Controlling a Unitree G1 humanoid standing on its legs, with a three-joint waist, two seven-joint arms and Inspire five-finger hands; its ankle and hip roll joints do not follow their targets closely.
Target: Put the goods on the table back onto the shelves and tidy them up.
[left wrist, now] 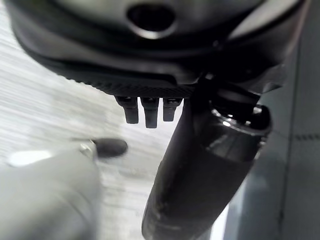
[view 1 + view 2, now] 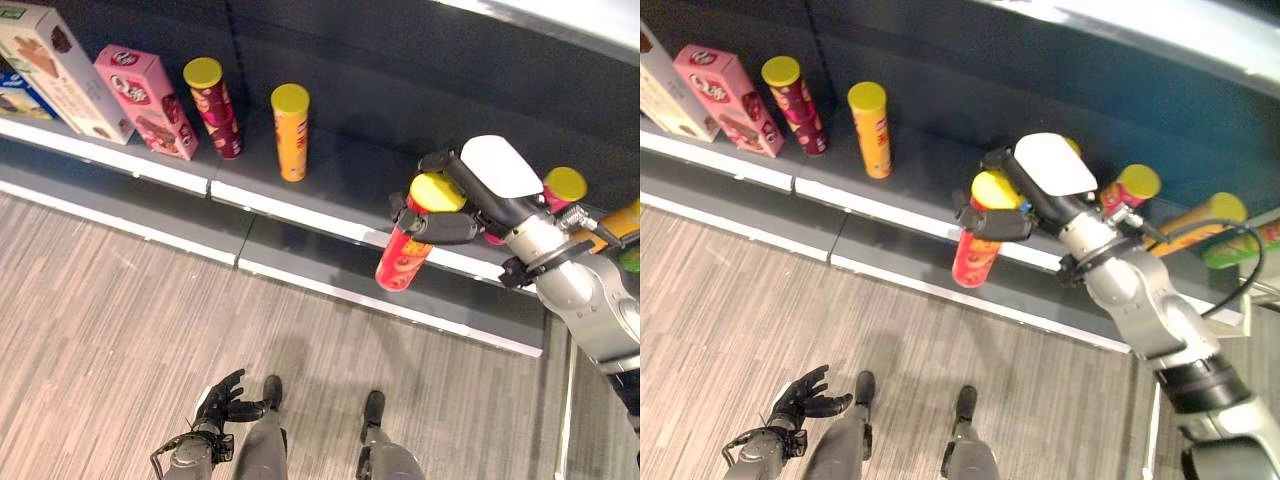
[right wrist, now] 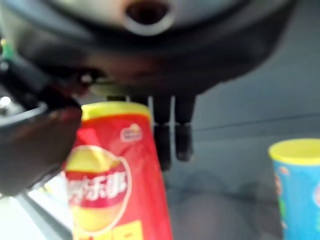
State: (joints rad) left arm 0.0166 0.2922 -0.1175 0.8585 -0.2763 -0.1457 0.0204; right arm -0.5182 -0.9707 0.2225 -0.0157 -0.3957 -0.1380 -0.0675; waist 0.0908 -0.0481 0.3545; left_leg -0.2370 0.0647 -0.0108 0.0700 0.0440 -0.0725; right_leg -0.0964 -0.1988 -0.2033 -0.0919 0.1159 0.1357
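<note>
Two boxes stand at the far left of the shelf [image 2: 330, 215]: a pale box [image 2: 55, 65] and a pink box [image 2: 147, 100] just beside it, both standing upright before the dark rear wall. Next comes a dark red can [image 2: 215, 108], and then an orange can [image 2: 291, 131] standing upright a little apart, both with yellow lids; the row reads as goods already put back, spaced along the front edge. Down by the wood-grain floor [image 2: 110, 300] the left hand [image 2: 220, 396] hangs idle, its fingers loosely spread and holding nothing. Further right, the right hand [image 2: 455, 205] has its fingers and thumb wrapped round the upper part of a red can [image 2: 403, 258], just under its yellow lid, so the body hangs slanted over the shelf's front lip. Gripping near the top probably leaves the base free to be set down. Behind that hand another yellow-lidded can [image 2: 563, 186] stands on the shelf, and at the far right an orange tube [image 2: 1200, 222] and a green one [image 2: 1240, 245] stand upright. In the right wrist view a blue can [image 3: 296, 187] stands near the held one.
</note>
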